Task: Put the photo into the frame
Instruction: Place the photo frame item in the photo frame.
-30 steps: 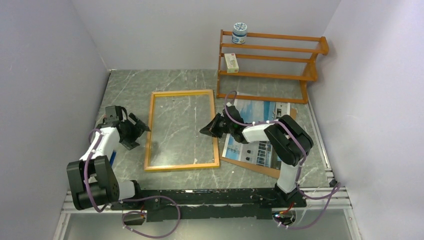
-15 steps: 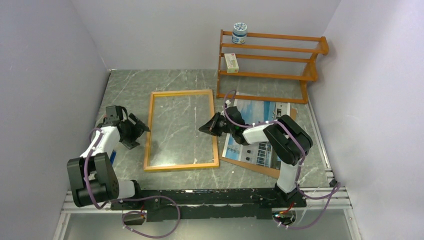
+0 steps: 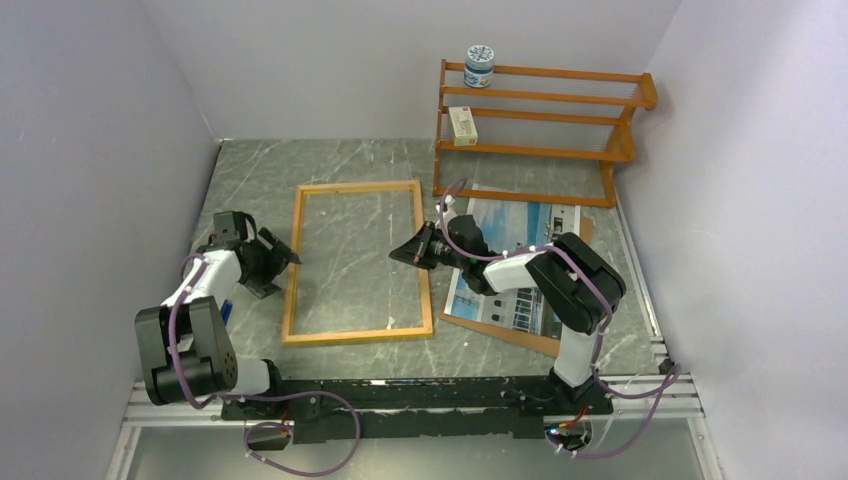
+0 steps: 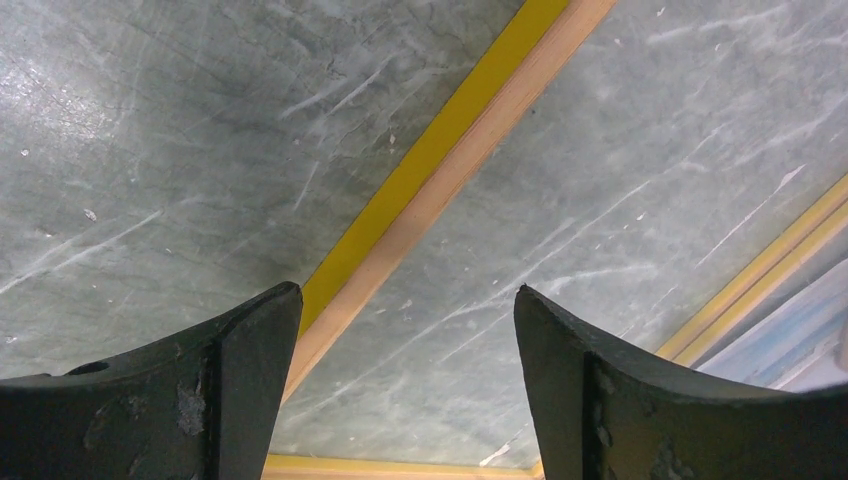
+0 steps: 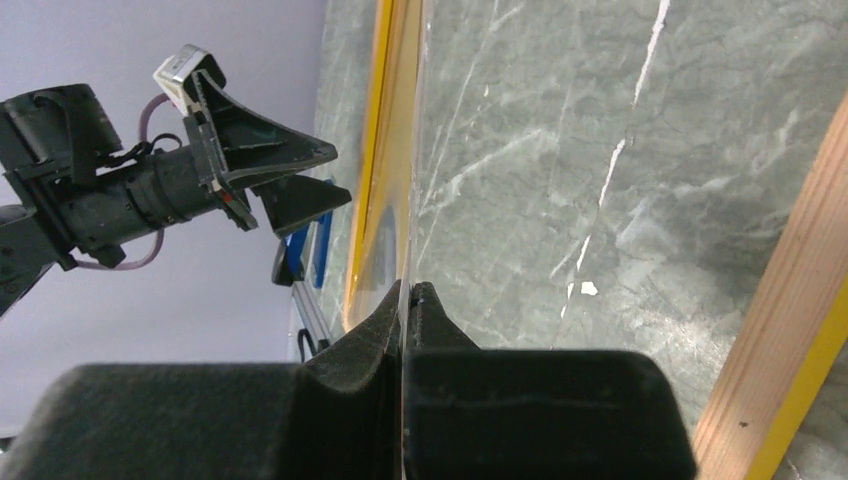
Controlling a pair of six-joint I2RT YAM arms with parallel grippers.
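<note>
1. Top view: the frame (image 3: 357,262) lies flat on the table (image 3: 255,170), wooden back up, its long axis running from the near edge to the far one. The photo (image 3: 512,220) lies face up just beside the frame's right rail, on a brown backing board (image 3: 520,340). Its long axis is nearly parallel to the frame's, a little skewed.
2. Same view: the right claw (image 3: 397,255) reaches over the right rail into the frame's opening, pointing left. So the photo sits behind it, under its own forearm. The left claw (image 3: 285,272) stands just outside the left rail, with the whole frame between it and the photo. I judge the right arm far nearer, and a pickup calls for it to draw back and turn rightward.
3. Left wrist view: the left claw's fingers (image 4: 250,400) stand wide apart with nothing between them. The left rail crosses diagonally below them, a yellow edge beside pale wood. A pale blue sliver beyond the far rail is probably the photo.
4. Right wrist view: the right claw's tips (image 5: 405,295) are pressed together. Whether anything thin is pinched between them I cannot tell. It faces the left claw across the marble, and the photo is out of this view.
</note>
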